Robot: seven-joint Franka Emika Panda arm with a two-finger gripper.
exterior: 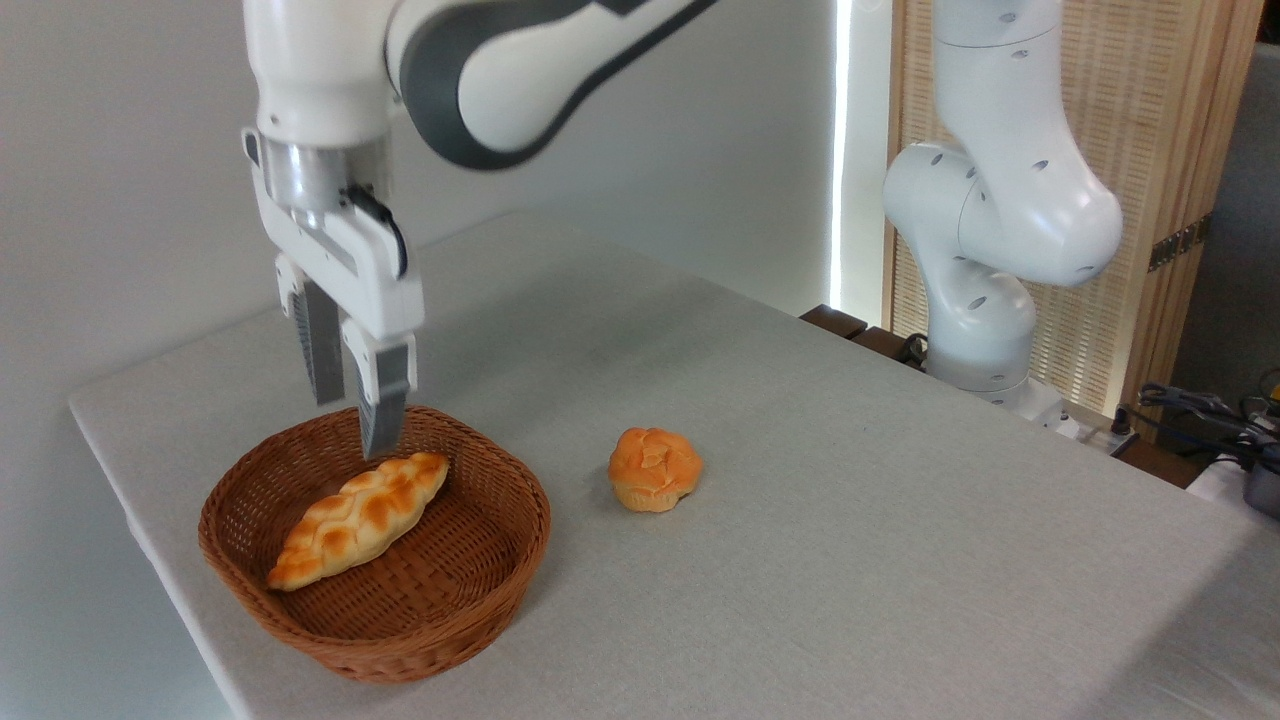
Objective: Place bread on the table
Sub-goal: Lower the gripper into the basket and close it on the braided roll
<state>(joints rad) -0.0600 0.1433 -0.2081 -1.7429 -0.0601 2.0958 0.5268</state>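
bread [358, 520] in basket [440, 610], lying lower-left to upper-right

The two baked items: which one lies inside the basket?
The long braided bread lies in the wicker basket. The small round bun sits on the table.

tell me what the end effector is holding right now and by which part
Nothing. The end effector hangs open and empty above the bread, which lies in the basket.

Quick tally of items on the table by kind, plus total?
Braided loaf: 1, lying in the basket
Round bun: 1, on the table
Wicker basket: 1
Total: 3
The gripper hangs above the loaf, holding nothing.
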